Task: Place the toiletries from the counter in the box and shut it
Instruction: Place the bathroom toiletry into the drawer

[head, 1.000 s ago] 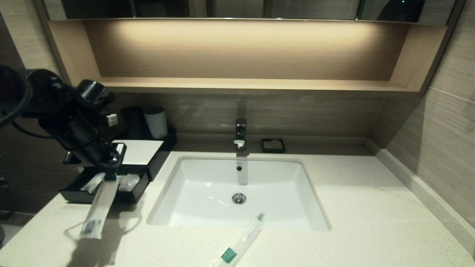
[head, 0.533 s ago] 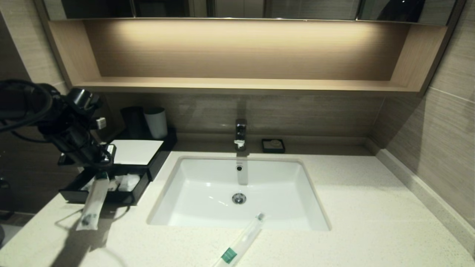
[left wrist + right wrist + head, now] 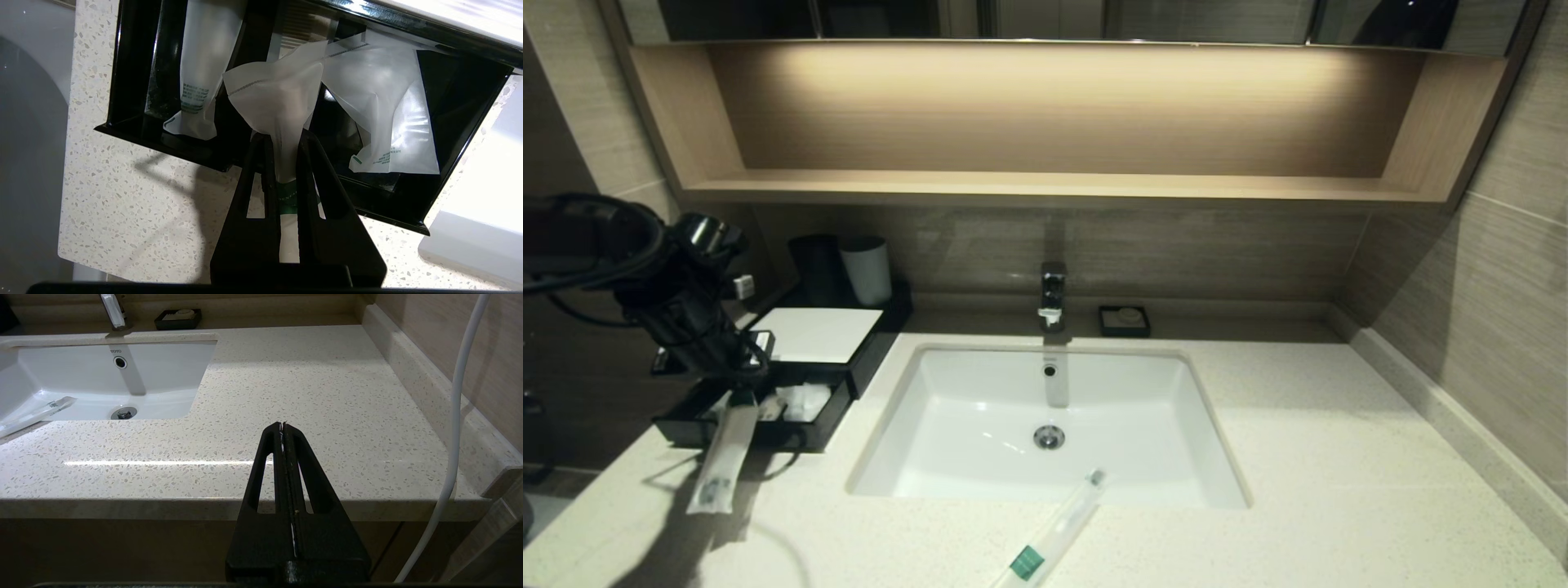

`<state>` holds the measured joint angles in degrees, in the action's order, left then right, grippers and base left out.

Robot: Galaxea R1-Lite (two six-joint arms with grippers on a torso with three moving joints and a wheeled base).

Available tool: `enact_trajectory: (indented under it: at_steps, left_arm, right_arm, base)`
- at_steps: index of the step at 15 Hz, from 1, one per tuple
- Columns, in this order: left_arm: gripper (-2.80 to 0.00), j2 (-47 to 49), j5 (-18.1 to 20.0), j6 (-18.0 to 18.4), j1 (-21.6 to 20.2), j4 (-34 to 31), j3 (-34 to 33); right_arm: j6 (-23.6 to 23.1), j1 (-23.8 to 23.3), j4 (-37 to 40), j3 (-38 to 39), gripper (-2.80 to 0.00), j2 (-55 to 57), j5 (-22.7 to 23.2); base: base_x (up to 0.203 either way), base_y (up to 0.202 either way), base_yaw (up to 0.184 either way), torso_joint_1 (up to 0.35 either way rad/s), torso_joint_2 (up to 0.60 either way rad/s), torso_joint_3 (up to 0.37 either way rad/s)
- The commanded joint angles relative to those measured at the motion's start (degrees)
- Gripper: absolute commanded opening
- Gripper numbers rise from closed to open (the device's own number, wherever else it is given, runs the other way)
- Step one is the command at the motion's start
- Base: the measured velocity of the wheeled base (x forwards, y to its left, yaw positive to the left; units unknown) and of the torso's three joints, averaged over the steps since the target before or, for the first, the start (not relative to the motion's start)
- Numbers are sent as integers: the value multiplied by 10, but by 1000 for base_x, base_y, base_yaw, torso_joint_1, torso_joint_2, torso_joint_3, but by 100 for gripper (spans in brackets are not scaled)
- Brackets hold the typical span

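Observation:
My left gripper [image 3: 737, 390] is shut on the top of a long toiletry in a clear sleeve [image 3: 719, 457]. It hangs over the front of the box's open drawer [image 3: 686, 429], its dark-tipped lower end by the counter [image 3: 1323, 457]. In the left wrist view the fingers [image 3: 282, 136] pinch the sleeve [image 3: 278, 94] by a green band. Two white packets [image 3: 196, 81] [image 3: 380, 122] lie in the drawer. The box [image 3: 817, 333] has a white top. A second toiletry with a green band [image 3: 1054, 527] lies at the sink's front edge. My right gripper [image 3: 282, 424] is shut and empty off the counter's front right.
A white sink [image 3: 980, 408] with a faucet [image 3: 1052, 294] sits mid-counter. A black soap dish [image 3: 1124, 320] stands behind it. A black cup [image 3: 815, 268] and a white cup [image 3: 866, 269] stand behind the box. A wooden shelf [image 3: 1045, 186] runs above. A white cable [image 3: 453, 416] hangs at right.
My left gripper has moved left and slightly down with the sleeved toiletry, which still hangs from it. The toiletry by the sink has not moved.

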<state>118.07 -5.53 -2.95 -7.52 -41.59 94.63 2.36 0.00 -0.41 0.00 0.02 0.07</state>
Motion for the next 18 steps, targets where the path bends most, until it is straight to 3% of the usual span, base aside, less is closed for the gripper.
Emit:
enact_trajectory:
  at_steps: [1,18]
  left_arm:
    - [-280,10,0,-1,0,-9,5]
    - [-280,31,3,-7,-21,-19,21]
  right_arm:
    - [0,0,0,0,-280,1,0]
    - [0,0,0,0,-280,1,0]
  base:
    - [0,0,0,0,0,0]
    - [0,0,0,0,0,0]
